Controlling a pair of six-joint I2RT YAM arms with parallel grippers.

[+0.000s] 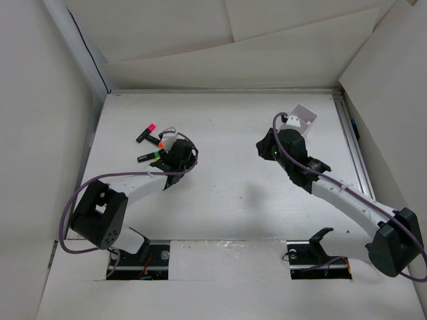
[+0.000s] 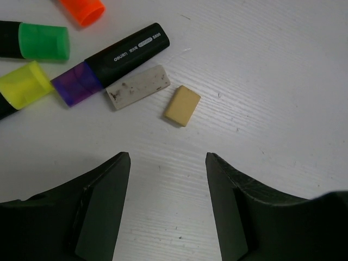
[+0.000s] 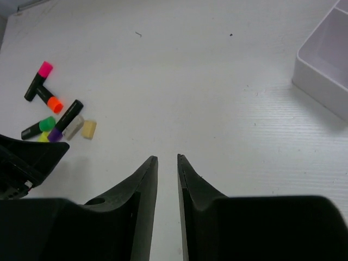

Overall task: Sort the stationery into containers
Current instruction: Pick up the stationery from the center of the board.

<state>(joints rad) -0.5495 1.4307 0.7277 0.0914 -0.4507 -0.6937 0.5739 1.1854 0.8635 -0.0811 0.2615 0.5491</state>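
Hovering with jaws wide and empty, the left gripper [image 2: 168,159] has markers [image 2: 128,51] and erasers [image 2: 138,87] just ahead. Right gripper [image 3: 167,159] shows a narrow slit, empty, tray [image 3: 319,87] ahead-right.

In the left wrist view the orange-capped marker [image 2: 81,10] runs off the frame at 11 o'clock. The green-capped marker [image 2: 43,42] and yellow-capped marker [image 2: 24,84] are cut at 9 o'clock. The right wrist view clips the tray [image 3: 318,79] at 2 o'clock.
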